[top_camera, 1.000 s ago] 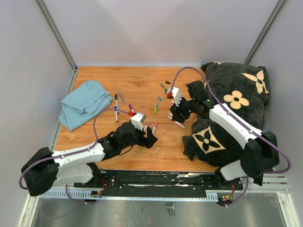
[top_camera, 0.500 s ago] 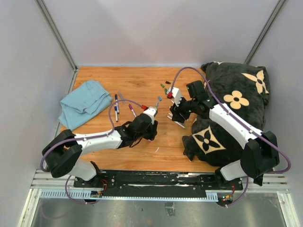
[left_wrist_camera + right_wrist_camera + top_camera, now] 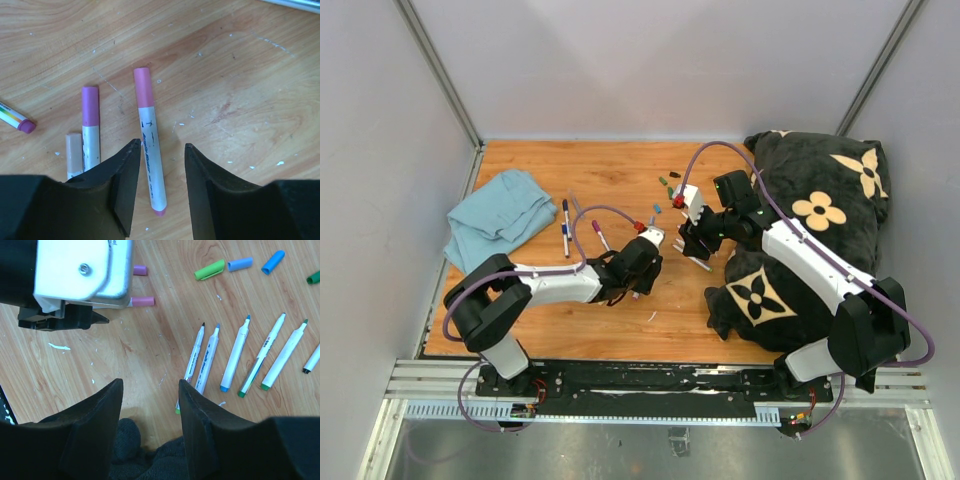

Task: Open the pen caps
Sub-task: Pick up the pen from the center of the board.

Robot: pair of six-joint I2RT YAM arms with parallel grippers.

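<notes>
Straddling pink-capped pen (image 3: 150, 145): narrowed left hand (image 3: 161, 147)

Capped: pink cap (image 3: 142, 87) and magenta cap (image 3: 90, 106), each seated on a white pen, lying flat side by side on the wood and pointing the same way. Loose, lying flat close together: green cap (image 3: 209, 270), light blue cap (image 3: 240, 264), blue cap (image 3: 273, 262). Dark green cap (image 3: 314, 277) is cut off at the frame edge.
</notes>
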